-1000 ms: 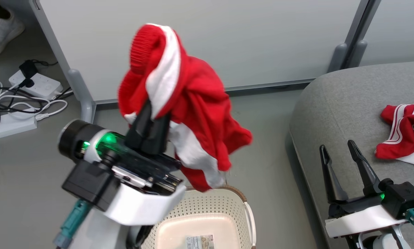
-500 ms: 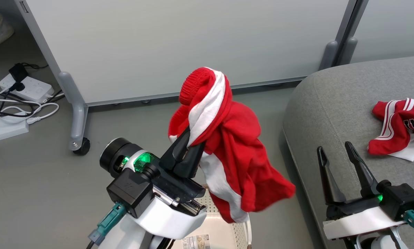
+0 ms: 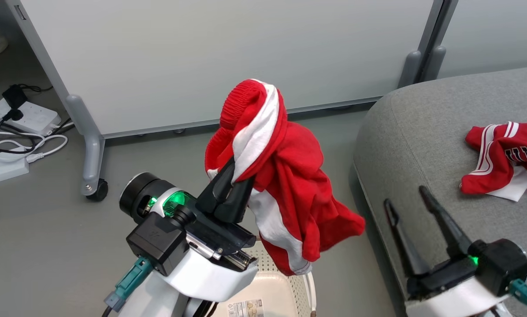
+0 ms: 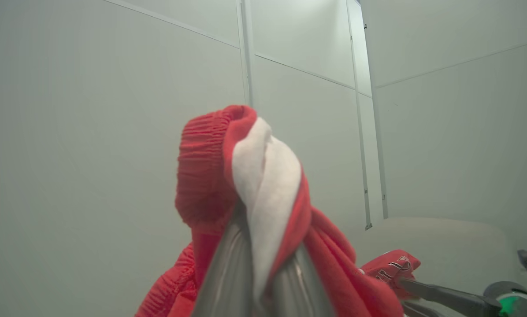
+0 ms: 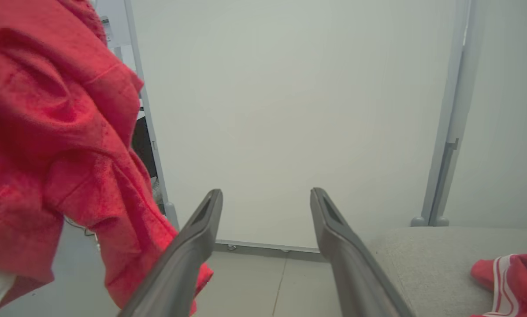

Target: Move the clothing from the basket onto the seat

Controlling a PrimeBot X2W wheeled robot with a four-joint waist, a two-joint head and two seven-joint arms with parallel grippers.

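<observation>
Left gripper [image 3: 239, 174] pinching a bright red, white-striped jersey garment [image 3: 290, 185] aloft.

The garment hangs above the cream perforated plastic laundry basket [image 3: 296, 290], its lowest hem seemingly just clear of the rim, though the angle is poor. Further right, the right gripper [image 3: 404, 196] stands spread wide and empty at the edge of the large grey fabric sofa seat [image 3: 413, 127], where a second red jersey [image 3: 497, 154] lies crumpled.

- Near, on the bottom of the basket [image 3: 301, 293]: paper label [image 3: 246, 308], printed, cut by the frame edge, print too small to read.
- Right, on the seat [image 3: 413, 127]: red jersey [image 3: 488, 154] with black, white-outlined characters. Folded, partial strokes only, not legible.
</observation>
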